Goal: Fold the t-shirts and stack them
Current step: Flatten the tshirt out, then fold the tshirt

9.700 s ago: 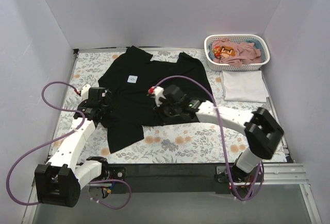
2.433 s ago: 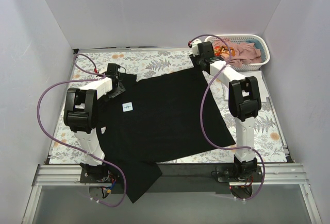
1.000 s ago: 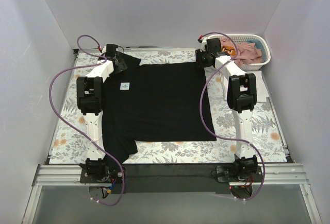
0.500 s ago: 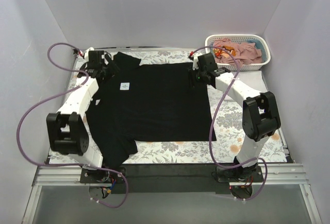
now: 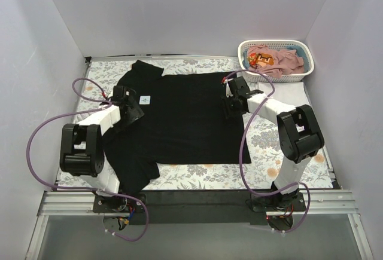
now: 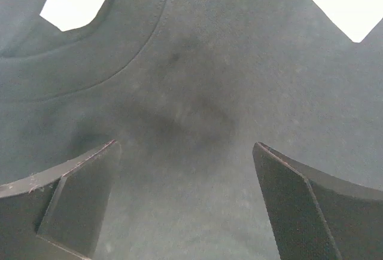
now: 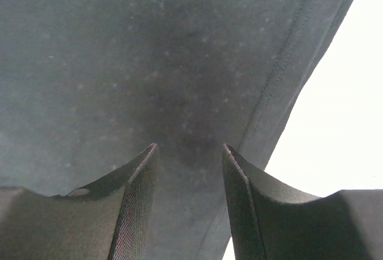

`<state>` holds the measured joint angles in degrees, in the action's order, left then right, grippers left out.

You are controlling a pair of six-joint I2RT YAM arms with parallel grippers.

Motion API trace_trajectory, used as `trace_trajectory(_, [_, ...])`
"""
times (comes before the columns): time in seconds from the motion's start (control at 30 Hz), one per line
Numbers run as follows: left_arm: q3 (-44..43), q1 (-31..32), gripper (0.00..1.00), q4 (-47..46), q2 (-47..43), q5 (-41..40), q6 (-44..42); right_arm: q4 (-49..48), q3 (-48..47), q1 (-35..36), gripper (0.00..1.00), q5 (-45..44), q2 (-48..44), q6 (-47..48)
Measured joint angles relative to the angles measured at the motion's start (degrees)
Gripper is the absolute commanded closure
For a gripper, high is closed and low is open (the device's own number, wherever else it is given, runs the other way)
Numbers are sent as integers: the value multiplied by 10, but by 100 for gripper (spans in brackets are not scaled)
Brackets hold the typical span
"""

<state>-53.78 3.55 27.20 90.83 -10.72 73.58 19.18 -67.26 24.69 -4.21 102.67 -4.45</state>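
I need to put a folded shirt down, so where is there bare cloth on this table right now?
Bare floral cloth runs along the near edge below the black t-shirt hem, and widens at the near right beside the right arm. A thin strip lies along the far edge. The far right is crowded: basket, white t-shirt.

From where I sit the overhead view is bright, even and sharp, with soft light off the pale walls (image 5: 179, 15) and only faint shadows. The black t-shirt (image 5: 179, 116) shows as a flat dark mass with little fold detail. Both wrist views are dim and grainy. A shadow blot lies on the fabric ahead of the left gripper (image 6: 185, 145) and the right gripper (image 7: 189, 146) — everything past the cloth's edge burns out to pure white.
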Motion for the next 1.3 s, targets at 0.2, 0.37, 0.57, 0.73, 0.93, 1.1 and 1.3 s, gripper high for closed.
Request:
trace_trajectory(0.2, [-35,2,6,-18,64,9,2,-16,-16,-11,47,-10,46,7])
trace_trajectory(0.37, [-76,2,7,-16,101,9,4,-28,-64,-45,47,-7,89,12])
trace_trajectory(0.57, [-151,3,6,-20,161,18,10,-32,-158,-76,47,-7,158,21])
trace_trajectory(0.73, [-214,3,6,-20,206,24,12,-26,-214,-86,47,-13,194,37])
trace_trajectory(0.93, [-222,3,7,12,188,22,21,1,-179,-85,47,-5,153,35])
trace_trajectory(1.1, [-120,3,14,69,40,-18,50,27,-34,-73,47,12,-4,10])
trace_trajectory(1.3, [22,-8,22,124,-143,-56,75,53,101,-16,47,12,-156,-15])
